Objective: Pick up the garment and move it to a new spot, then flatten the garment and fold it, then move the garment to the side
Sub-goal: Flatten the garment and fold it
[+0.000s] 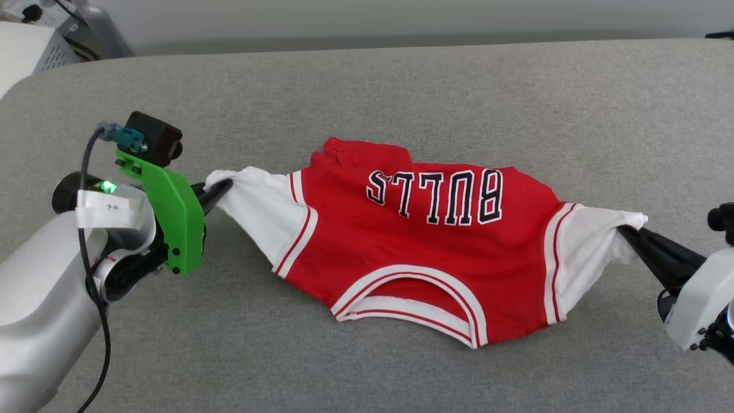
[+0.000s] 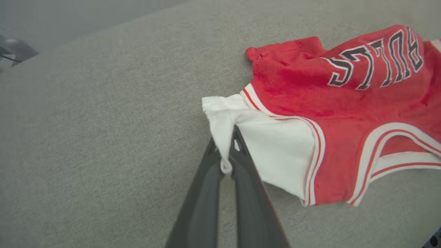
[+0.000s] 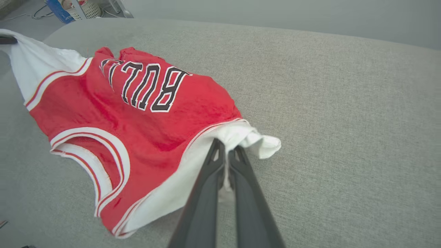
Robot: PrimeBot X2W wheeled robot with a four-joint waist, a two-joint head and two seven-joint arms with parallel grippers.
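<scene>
The garment (image 1: 424, 246) is a red jersey with white sleeves and black lettering, spread across the grey surface with its collar toward me. My left gripper (image 1: 221, 190) is shut on the edge of the white sleeve at the left; in the left wrist view that gripper (image 2: 225, 144) pinches a fold of the garment (image 2: 344, 113). At the right, my right gripper (image 1: 625, 232) is shut on the other white sleeve. The right wrist view has this gripper (image 3: 225, 148) clamped on white cloth of the garment (image 3: 137, 117), which stretches between both arms.
The grey fabric surface (image 1: 367, 86) extends wide behind and in front of the jersey. Its far edge runs along the top, with pale equipment (image 1: 34, 46) beyond the far left corner. A blue object and a basket (image 3: 79, 8) stand off the surface.
</scene>
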